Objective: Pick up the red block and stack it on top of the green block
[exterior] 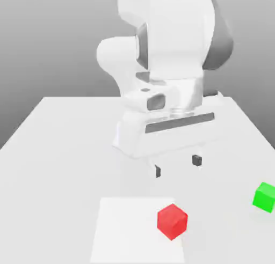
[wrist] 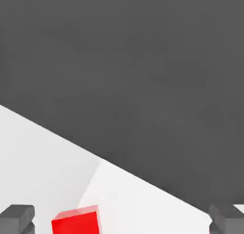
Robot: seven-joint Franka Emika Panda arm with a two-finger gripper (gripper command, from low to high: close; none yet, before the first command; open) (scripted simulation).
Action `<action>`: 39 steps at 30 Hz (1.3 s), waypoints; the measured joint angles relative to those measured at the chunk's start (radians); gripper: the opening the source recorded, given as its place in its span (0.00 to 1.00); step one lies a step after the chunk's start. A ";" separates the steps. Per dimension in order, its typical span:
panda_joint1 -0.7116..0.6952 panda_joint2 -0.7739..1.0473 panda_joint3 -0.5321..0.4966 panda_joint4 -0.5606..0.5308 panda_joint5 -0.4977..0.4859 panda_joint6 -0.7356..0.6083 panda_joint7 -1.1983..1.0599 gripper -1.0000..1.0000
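Red block below open pincer

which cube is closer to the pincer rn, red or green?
The red block. It sits nearly under the open pincer, on the paler square patch; the green block lies apart, off at the exterior view's right edge.

A pale, nearly white tabletop is spreading across the exterior view, narrowing toward the far edge where it is meeting a plain grey backdrop. A slightly brighter white square patch is lying flat on the tabletop at the near edge. In the hand view, the tabletop is ending at a slanted edge against a dark grey expanse.
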 joint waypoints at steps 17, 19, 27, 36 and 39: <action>0.013 0.340 0.007 -0.025 -0.022 0.245 -0.057 0.00; 0.014 0.285 0.007 -0.033 -0.023 0.198 -0.057 0.00; 0.145 0.136 0.092 -0.007 -0.038 0.022 0.077 0.00; 0.418 0.178 0.234 0.101 -0.081 -0.047 0.373 0.00; 0.440 0.277 0.211 0.111 -0.135 0.041 0.423 0.00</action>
